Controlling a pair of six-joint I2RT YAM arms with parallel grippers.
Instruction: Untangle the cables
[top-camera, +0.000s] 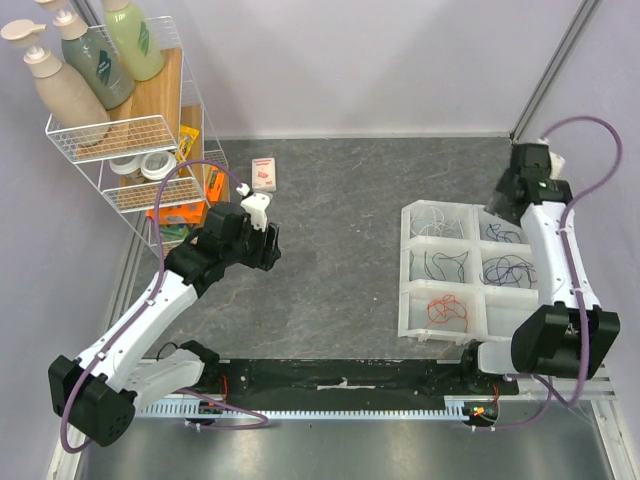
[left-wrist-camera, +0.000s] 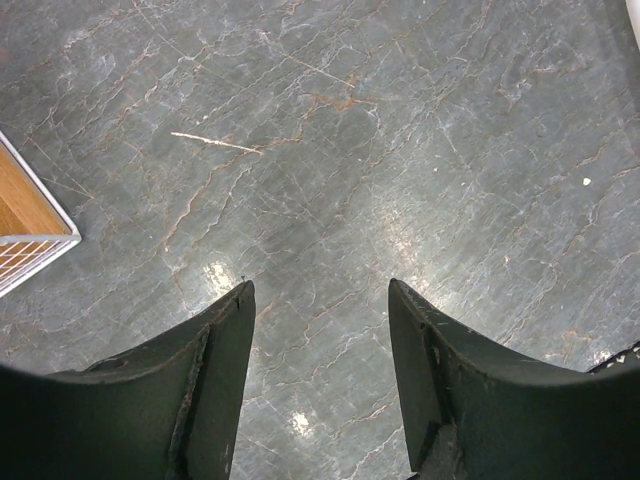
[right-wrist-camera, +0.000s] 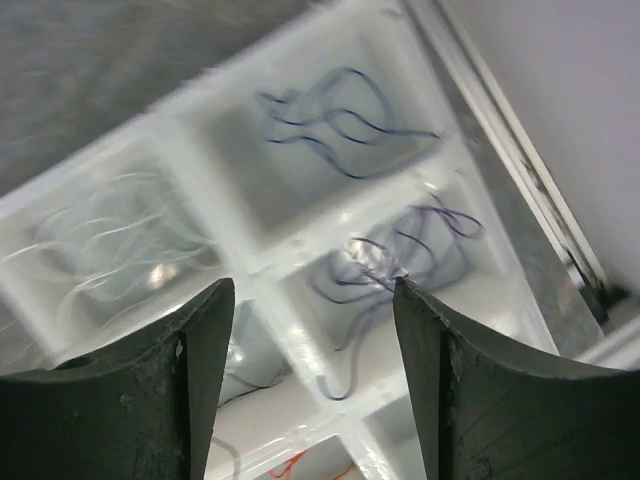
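The cables lie sorted in a white six-compartment tray (top-camera: 404, 272) at the right: white strands (top-camera: 437, 222), a dark blue one (top-camera: 503, 235), a purple one (top-camera: 510, 270) and an orange-red one (top-camera: 447, 312). My right gripper (top-camera: 503, 203) hovers over the tray's far right corner. In the right wrist view it (right-wrist-camera: 312, 290) is open and empty above the purple cable (right-wrist-camera: 400, 255), with the blue cable (right-wrist-camera: 340, 125) beyond and the white strands (right-wrist-camera: 110, 235) to the left. My left gripper (left-wrist-camera: 320, 290) (top-camera: 270, 245) is open over bare table, far left of the tray.
A white wire rack (top-camera: 100, 130) with bottles and tape rolls stands at the far left; its corner (left-wrist-camera: 30, 235) shows in the left wrist view. A small box (top-camera: 264, 175) lies beside it. The wall runs close along the tray's right side.
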